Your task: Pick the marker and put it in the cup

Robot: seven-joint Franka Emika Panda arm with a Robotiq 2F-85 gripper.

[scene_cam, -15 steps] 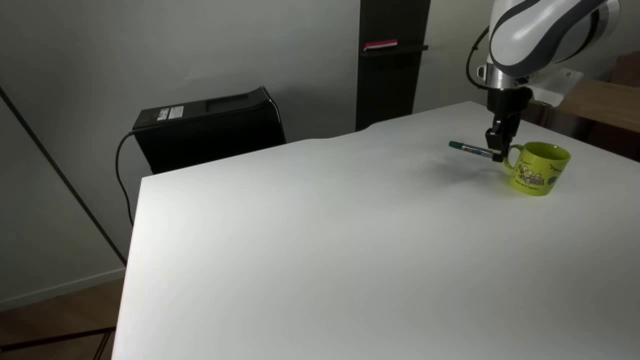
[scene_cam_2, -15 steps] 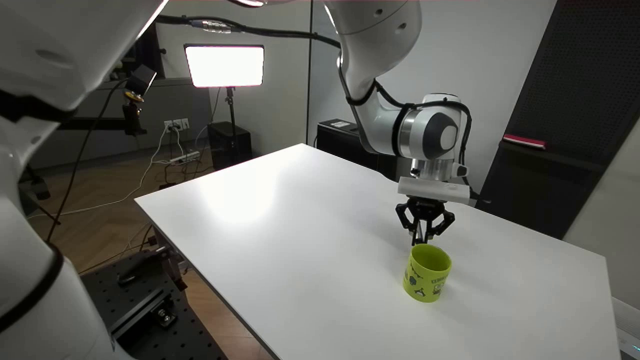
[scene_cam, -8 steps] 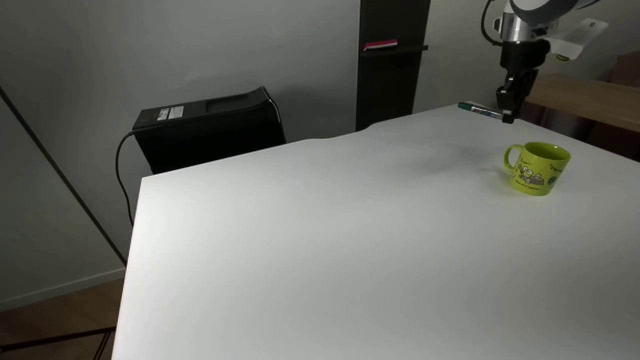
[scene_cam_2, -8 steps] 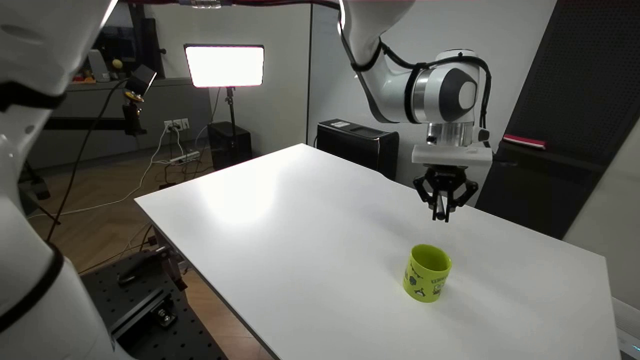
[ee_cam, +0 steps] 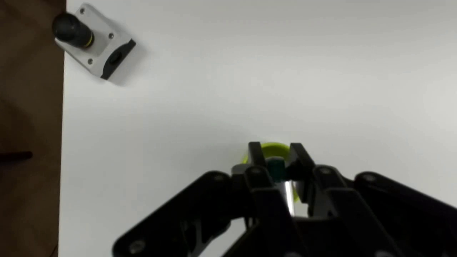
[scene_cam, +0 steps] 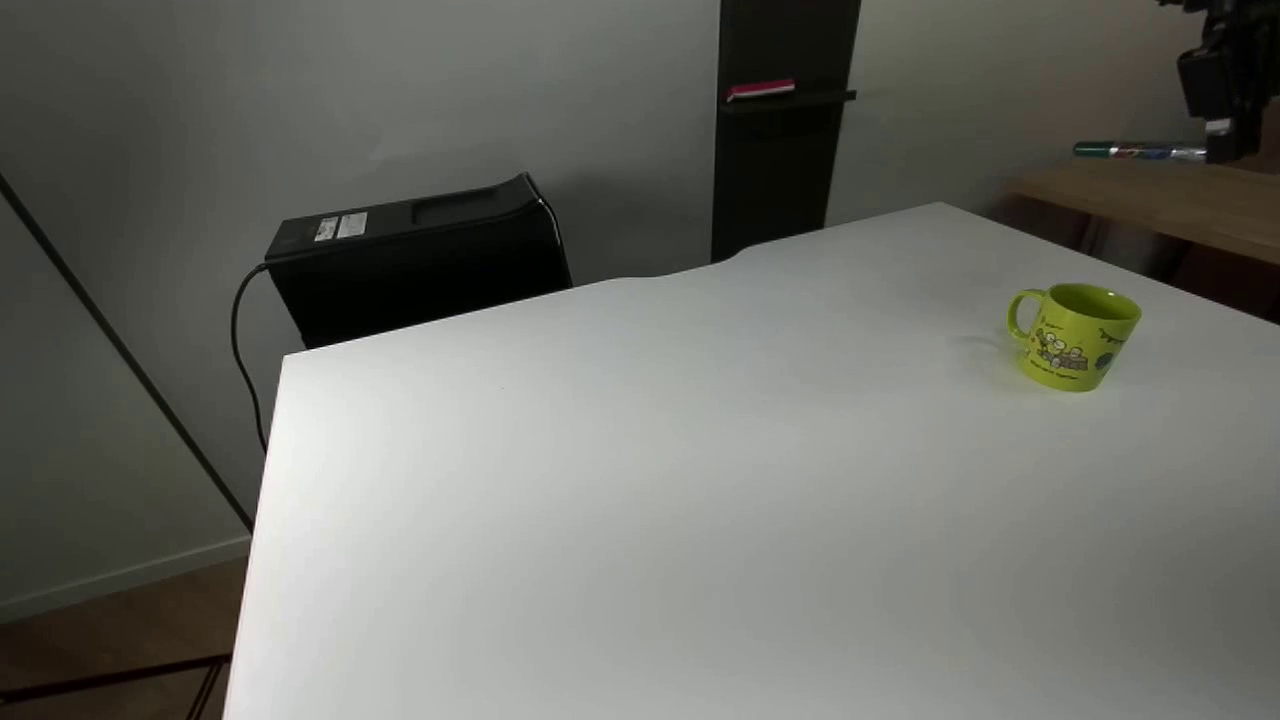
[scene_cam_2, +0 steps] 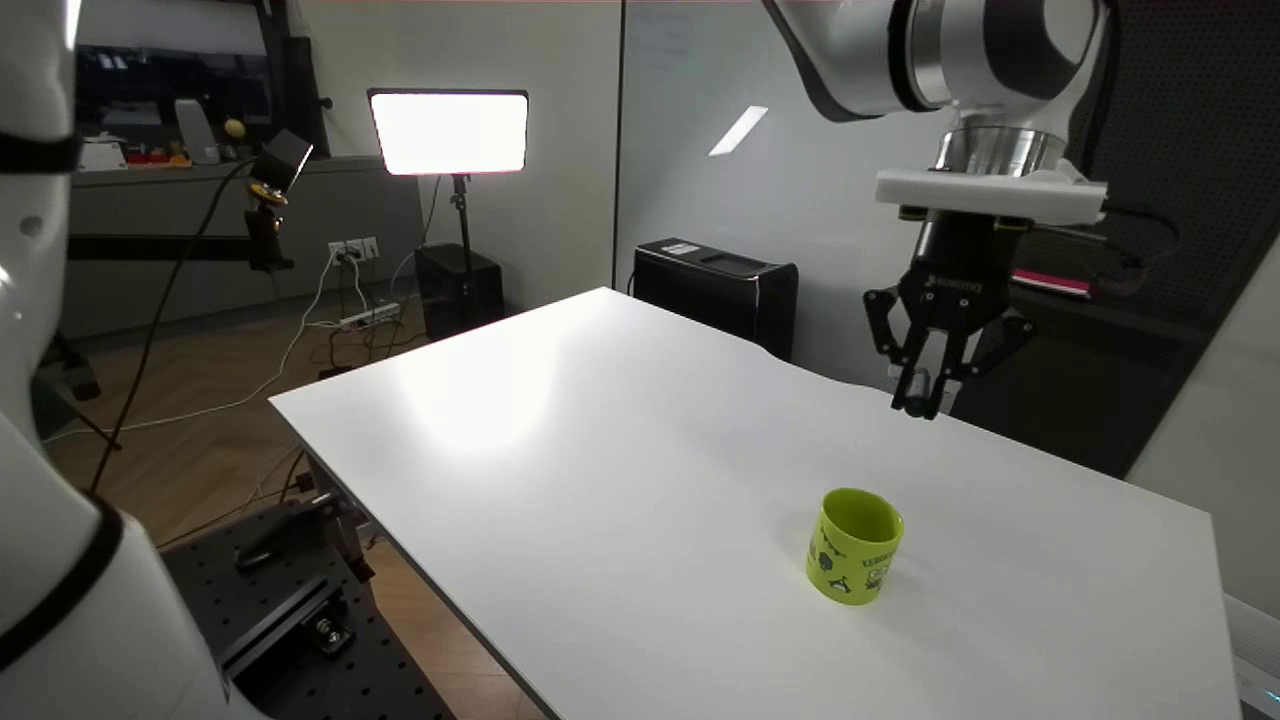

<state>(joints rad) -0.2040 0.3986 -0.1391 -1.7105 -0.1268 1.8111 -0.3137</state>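
End effector (scene_cam_2: 917, 403) is clamped on one marker (scene_cam: 1140, 151), pinched between its two fingertips (ee_cam: 255, 153) and held up in the air, pretty much level. Green end pokes out left in an exterior view. All of that hangs off one white-and-grey arm (scene_cam_2: 1010, 60).

Down below, well apart from the marker, sits one cup (scene_cam: 1070, 345): lime green, upright, one handle (scene_cam: 1013, 313), cartoon prints on the side. Wrist view just gives you a bit of its rim (ee_cam: 275, 145) behind the fingertips, since they block the rest. Same view has one grey box (ee_cam: 101, 46) with one black knob (ee_cam: 71, 30), parked right at the edge of the desk (scene_cam: 600, 450).

As for the desk, it's one white slab, plain top, shallow curve in one long edge, and a big glare patch (scene_cam_2: 480, 390) in an exterior view.

Room stuff: one light panel (scene_cam_2: 447, 132), lit, on a stand (scene_cam_2: 464, 225); two black boxes (scene_cam_2: 717, 295) past the desk; one white power strip (scene_cam_2: 370, 317) on a wood floor (scene_cam_2: 210, 360); one black plate (scene_cam_2: 385, 680) full of holes by the arm's foot. Walls (scene_cam: 580, 100) are pale, and there's one dark panel (scene_cam: 780, 180) with one ledge (scene_cam: 830, 99), and on that one red-and-white thing (scene_cam: 760, 90) too small to make out. Part of one wooden top (scene_cam: 1160, 205) shows beyond the desk in an exterior view.
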